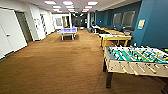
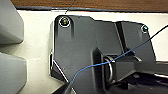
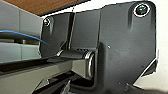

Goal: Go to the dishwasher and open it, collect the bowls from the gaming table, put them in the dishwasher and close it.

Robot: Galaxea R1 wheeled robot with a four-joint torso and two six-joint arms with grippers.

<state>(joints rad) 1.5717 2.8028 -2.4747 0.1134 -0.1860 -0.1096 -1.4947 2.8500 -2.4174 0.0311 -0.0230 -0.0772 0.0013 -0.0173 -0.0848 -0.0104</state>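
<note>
Brown carpet [image 1: 55,65] covers the floor of a long recreation room, seen from the head camera. Nearest, at the right, stands a wooden table-football table [image 1: 136,61] on dark legs, its green field [image 1: 140,55] crossed by rods carrying rows of small player figures. Beyond it along the blue wall [image 1: 152,22] stands a yellow-topped table [image 1: 115,37], with further tables [image 1: 105,30] behind it, too blurred to tell what lies on them. Farther off, mid-room, is a blue table-tennis table [image 1: 67,31]. White doors [image 1: 10,32] line the left wall, and ceiling light panels [image 1: 68,3] recede toward a dark corridor. The dishwasher and the bowls cannot be made out here. In both wrist views, dark robot plates and a thin blue cable [image 2: 100,65] appear over a pale surface; whether either gripper's jaws are spread or pressed together cannot be told, so nothing can be placed relative to them.
</note>
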